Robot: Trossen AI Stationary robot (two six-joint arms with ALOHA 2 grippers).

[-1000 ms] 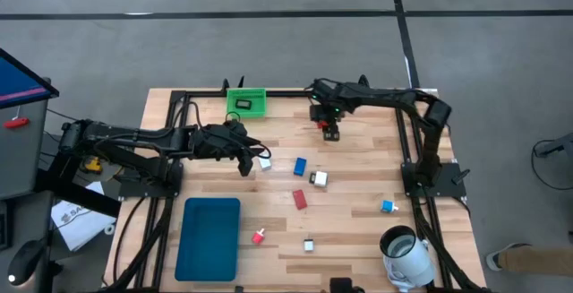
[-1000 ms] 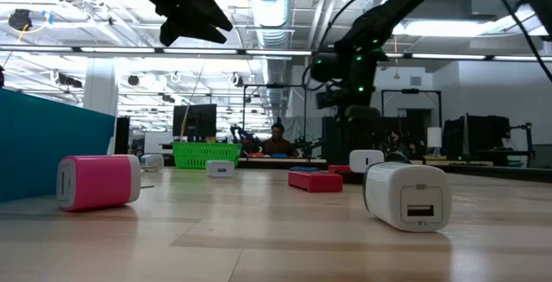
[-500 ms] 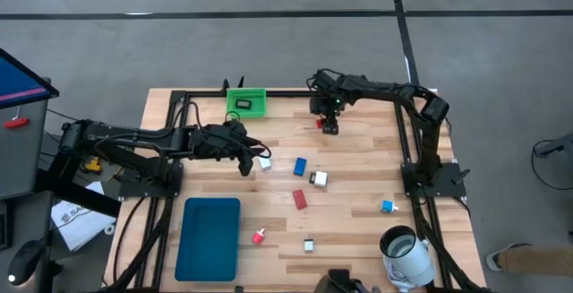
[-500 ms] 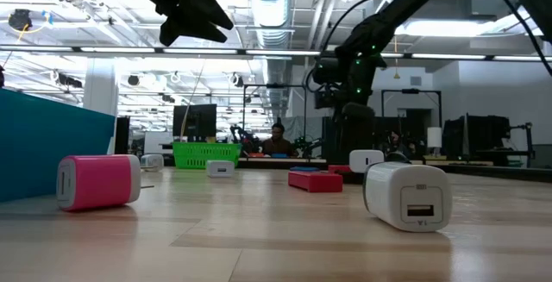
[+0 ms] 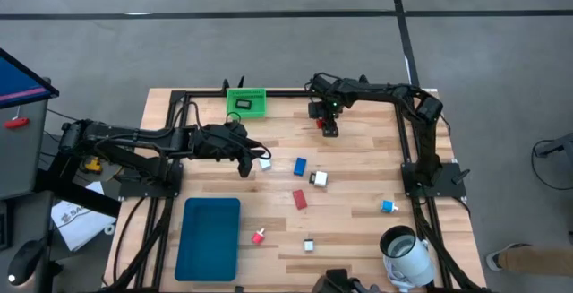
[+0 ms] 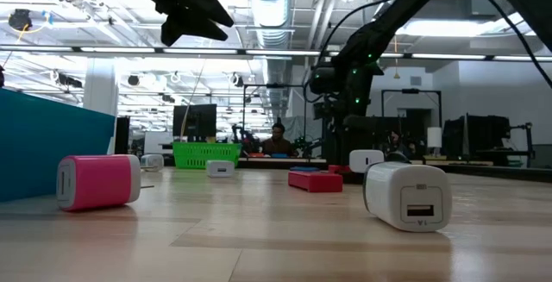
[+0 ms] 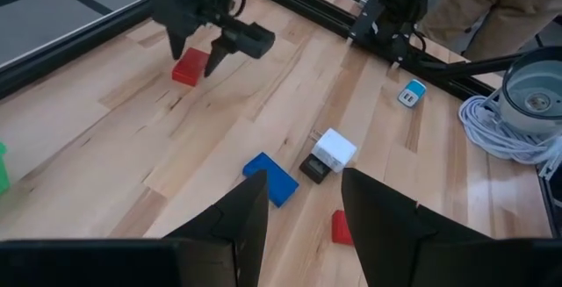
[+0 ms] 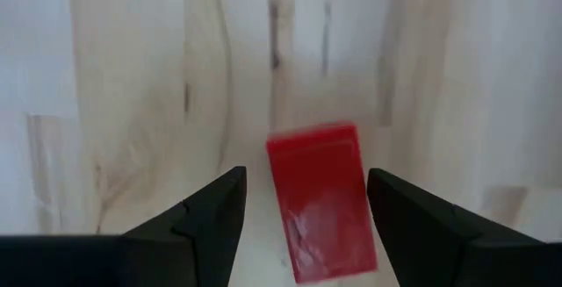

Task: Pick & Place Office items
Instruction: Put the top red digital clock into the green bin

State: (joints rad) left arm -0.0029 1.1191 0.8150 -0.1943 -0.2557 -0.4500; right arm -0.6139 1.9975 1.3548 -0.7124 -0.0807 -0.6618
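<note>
A red oblong block (image 8: 321,197) lies flat on the wooden table near the far edge. My right gripper (image 8: 305,180) hovers over it, open and pointing down, one finger on either side without touching; the left wrist view shows this block (image 7: 188,67) too. My left gripper (image 7: 303,201) is open and raised above the table's left middle (image 5: 245,165), beside a white cube (image 5: 265,162). Scattered on the table are a blue block (image 5: 300,166), a white-and-black piece (image 5: 319,178), another red block (image 5: 299,200), a cyan bit (image 5: 388,206), a pink-red bit (image 5: 258,236) and a small white bit (image 5: 308,245).
A green bin (image 5: 260,102) at the far edge holds a black piece (image 5: 243,105). A teal tray (image 5: 209,237) lies at the near left. A large white cylinder (image 5: 405,255) with coiled cable stands at the near right corner. A person (image 6: 278,137) sits far behind the table.
My right gripper has shifted a little toward the table's far edge, staying over the red block. The left arm and the pieces on the table have kept still.
</note>
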